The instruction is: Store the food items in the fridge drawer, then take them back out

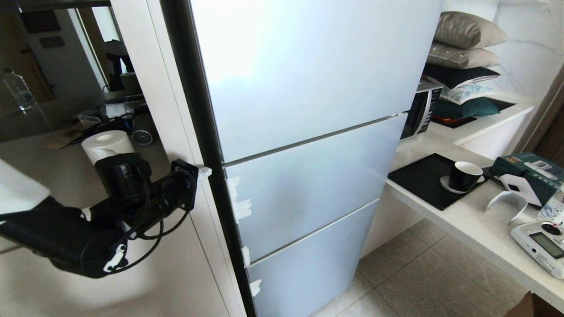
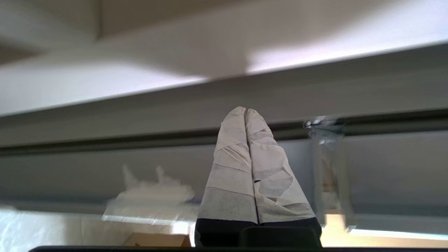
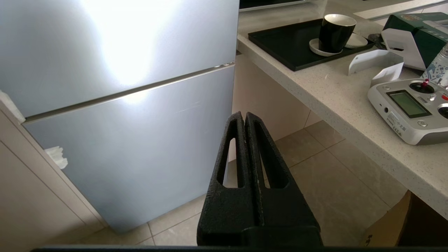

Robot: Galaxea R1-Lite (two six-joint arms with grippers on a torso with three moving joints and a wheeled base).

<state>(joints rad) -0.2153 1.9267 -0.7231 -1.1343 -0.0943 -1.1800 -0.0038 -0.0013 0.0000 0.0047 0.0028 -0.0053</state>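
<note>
- Fridge [image 1: 308,88] fully shut, all three door fronts flush; food items and fridge drawer nowhere in view, presumably behind those doors, so opening comes first.
- Left gripper [image 1: 203,172] raised to the fridge's left edge, level with the seam between top and middle doors, tape-wrapped fingers [image 2: 231,140] pressed together and holding nothing; likely kept narrow to slip into the dark gap [image 2: 140,141] along the door edge and pry.
- White tape scraps [image 1: 240,204] stuck along the middle door's left edge, just below that gripper, probably marking or padding the pull point.
- Right gripper [image 3: 245,117] held up near the counter, black jaws closed and empty, apparently parked out of the door's swing.
- Counter [image 1: 467,220] to the fridge's right carrying a black tray [image 1: 418,180] with a cup [image 1: 465,175], well apart from the work.
</note>
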